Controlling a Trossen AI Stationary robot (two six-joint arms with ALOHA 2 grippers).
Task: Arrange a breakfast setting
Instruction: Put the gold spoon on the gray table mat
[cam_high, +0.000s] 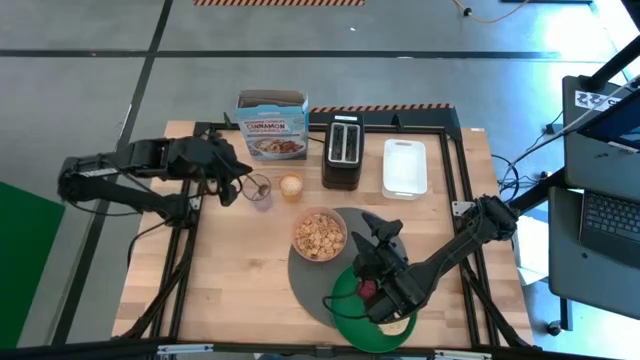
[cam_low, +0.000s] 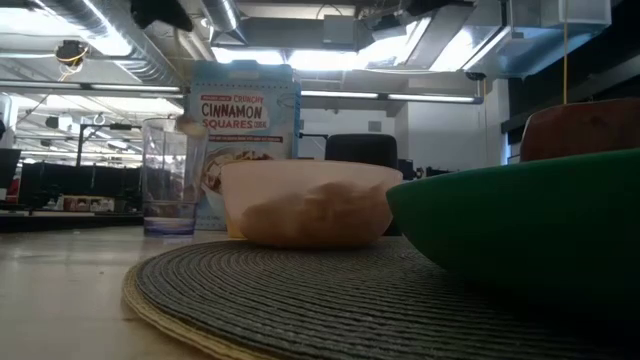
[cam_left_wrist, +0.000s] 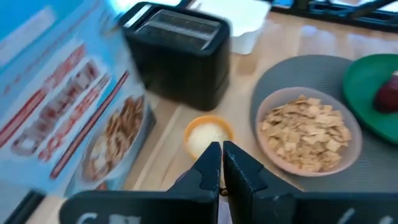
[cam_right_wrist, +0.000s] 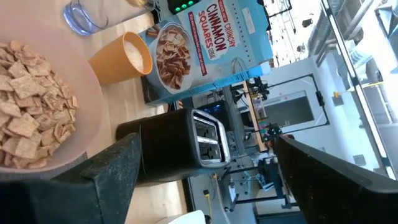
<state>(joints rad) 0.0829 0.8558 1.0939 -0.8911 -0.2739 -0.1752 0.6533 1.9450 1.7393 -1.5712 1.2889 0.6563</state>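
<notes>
Hovering over the clear glass (cam_high: 260, 190), left gripper (cam_high: 243, 180) w/ fingers (cam_left_wrist: 210, 165) pressed together, at the table's back-left.

Right gripper (cam_high: 380, 235) spread wide, nothing between its fingers, above the grey placemat (cam_high: 305, 285) beside the pinkish bowl (cam_high: 319, 235) of cereal squares. Bowl sits on the mat's rear part; green plate (cam_high: 345, 300) overlaps the mat's front-right edge, w/ red apple (cam_high: 367, 290) and bagel (cam_high: 396, 325) on it, partly under the right arm. Orange cup (cam_high: 290, 186), cereal box (cam_high: 272, 125), toaster (cam_high: 342, 150), white tray (cam_high: 405, 167) along the back.
</notes>
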